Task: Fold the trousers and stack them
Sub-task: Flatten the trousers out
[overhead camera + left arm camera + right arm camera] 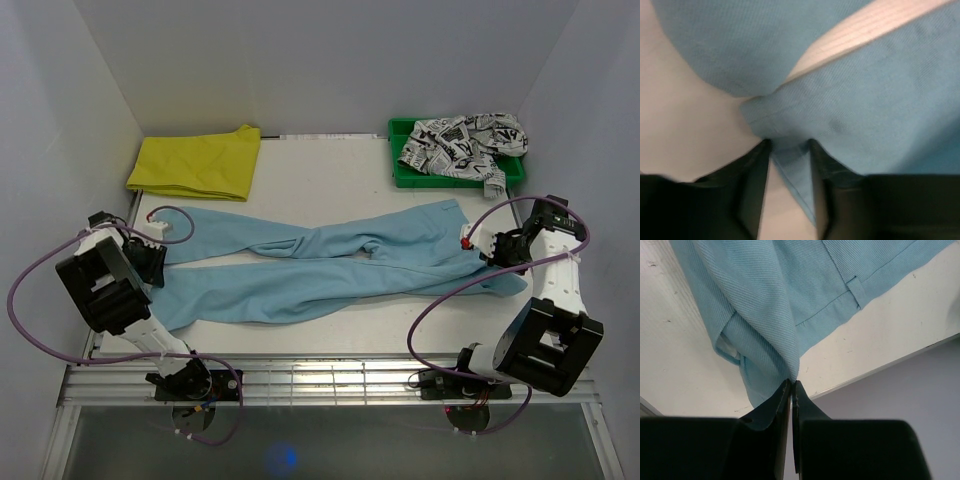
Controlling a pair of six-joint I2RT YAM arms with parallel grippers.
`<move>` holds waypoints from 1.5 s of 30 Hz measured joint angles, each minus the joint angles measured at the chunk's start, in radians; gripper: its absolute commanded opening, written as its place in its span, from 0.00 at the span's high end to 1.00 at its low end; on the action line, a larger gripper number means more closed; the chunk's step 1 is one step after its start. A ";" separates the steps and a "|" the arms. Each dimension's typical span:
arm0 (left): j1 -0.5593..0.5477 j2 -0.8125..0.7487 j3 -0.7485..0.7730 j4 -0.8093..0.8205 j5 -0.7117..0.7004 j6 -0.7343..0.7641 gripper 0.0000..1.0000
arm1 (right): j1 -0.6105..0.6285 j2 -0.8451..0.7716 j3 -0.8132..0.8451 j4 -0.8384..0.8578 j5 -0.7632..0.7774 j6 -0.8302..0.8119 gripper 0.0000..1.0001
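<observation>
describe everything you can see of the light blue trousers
The trousers are plain light blue, of soft twill-looking cloth. They lie unfolded lengthwise across the white table, legs to the left, waist to the right, wrinkled around the crotch. The waistband has a belt loop. The right gripper pinches a waist edge, drawing it up into a peak. A leg hem sits between the fingers of the left gripper, which stand slightly apart.

The trousers [330,262] are plain light blue with a fine diagonal twill. Far left lies a plain yellow garment [197,162]. Far right, a bright green bin [440,181] holds a garment printed black on white [462,145], like newsprint. The table [320,190] is white.
</observation>
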 measured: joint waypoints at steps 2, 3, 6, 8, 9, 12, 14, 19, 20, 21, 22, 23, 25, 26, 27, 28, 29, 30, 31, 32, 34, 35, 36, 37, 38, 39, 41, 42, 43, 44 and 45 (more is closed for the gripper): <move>0.001 -0.006 -0.013 0.037 -0.001 -0.035 0.73 | 0.000 0.000 0.000 0.001 -0.001 0.011 0.92; 0.002 -0.009 -0.018 0.053 0.001 -0.057 0.84 | 0.000 0.000 0.000 0.001 -0.003 0.016 0.92; 0.002 -0.014 -0.022 0.066 0.021 -0.100 0.93 | 0.000 -0.001 0.008 0.001 -0.008 0.033 0.92; 0.002 -0.017 -0.021 0.063 0.044 -0.122 1.00 | 0.000 -0.005 0.030 0.002 -0.014 0.053 0.92; 0.003 -0.019 -0.016 0.054 0.060 -0.132 1.00 | 0.000 -0.008 0.042 0.001 -0.017 0.065 0.92; 0.014 -0.048 0.012 0.013 0.109 -0.160 1.00 | -0.001 -0.031 0.088 0.005 -0.034 0.100 0.92; 0.035 -0.098 0.042 -0.013 0.152 -0.176 1.00 | -0.005 -0.066 0.107 0.012 -0.052 0.122 0.92; 0.167 -0.265 0.147 -0.038 0.283 -0.226 1.00 | -0.018 -0.204 0.106 0.020 -0.108 0.151 0.92; 0.190 -0.290 0.163 -0.032 0.301 -0.233 1.00 | -0.019 -0.238 0.100 0.026 -0.119 0.153 0.92; 0.214 -0.316 0.176 -0.022 0.318 -0.239 1.00 | -0.021 -0.267 0.094 0.029 -0.132 0.157 0.92; 0.228 -0.336 0.183 -0.011 0.332 -0.242 1.00 | -0.021 -0.290 0.091 0.029 -0.142 0.162 0.92; 0.233 -0.353 0.185 0.000 0.350 -0.246 1.00 | -0.021 -0.313 0.085 0.039 -0.154 0.172 0.92; 0.230 -0.371 0.186 0.017 0.390 -0.263 1.00 | -0.022 -0.337 0.077 0.066 -0.178 0.206 0.92; 0.224 -0.372 0.188 0.029 0.409 -0.281 1.00 | -0.022 -0.337 0.077 0.082 -0.192 0.227 0.92; 0.217 -0.369 0.191 0.041 0.419 -0.294 1.00 | -0.021 -0.330 0.077 0.106 -0.207 0.250 0.92; 0.206 -0.357 0.199 0.057 0.431 -0.314 1.00 | -0.021 -0.316 0.079 0.129 -0.219 0.274 0.92; 0.194 -0.345 0.207 0.075 0.438 -0.332 1.00 | -0.016 -0.292 0.086 0.151 -0.226 0.303 0.92; 0.175 -0.325 0.220 0.099 0.438 -0.353 1.00 | -0.006 -0.265 0.095 0.169 -0.228 0.325 0.92; 0.159 -0.303 0.235 0.125 0.435 -0.373 1.00 | 0.008 -0.225 0.108 0.197 -0.227 0.350 0.92; 0.143 -0.283 0.245 0.148 0.430 -0.388 1.00 | 0.032 -0.178 0.122 0.223 -0.222 0.377 0.92; 0.084 -0.224 0.270 0.214 0.393 -0.431 1.00 | 0.079 -0.093 0.146 0.275 -0.203 0.416 0.92; 0.056 -0.199 0.278 0.242 0.381 -0.447 1.00 | 0.108 -0.050 0.154 0.304 -0.188 0.434 0.92; 0.020 -0.167 0.288 0.272 0.361 -0.470 1.00 | 0.142 -0.003 0.160 0.339 -0.167 0.447 0.92; -0.011 -0.132 0.299 0.293 0.340 -0.486 1.00 | 0.166 0.030 0.162 0.363 -0.152 0.458 0.92; -0.042 -0.095 0.312 0.315 0.317 -0.501 1.00 | 0.198 0.075 0.165 0.386 -0.132 0.467 0.92; -0.072 -0.055 0.326 0.336 0.291 -0.515 1.00 | 0.216 0.106 0.169 0.401 -0.117 0.473 0.92; -0.117 0.016 0.348 0.364 0.247 -0.531 1.00 | 0.248 0.181 0.184 0.428 -0.090 0.484 0.92; -0.139 0.056 0.354 0.384 0.218 -0.538 1.00 | 0.270 0.244 0.195 0.449 -0.064 0.491 0.92; -0.157 0.095 0.355 0.397 0.186 -0.542 1.00 | 0.282 0.291 0.206 0.451 -0.046 0.492 0.92; -0.170 0.130 0.355 0.406 0.155 -0.544 1.00 | 0.288 0.323 0.214 0.452 -0.032 0.491 0.92; -0.178 0.160 0.355 0.410 0.135 -0.545 1.00 | 0.291 0.352 0.220 0.452 -0.021 0.490 0.92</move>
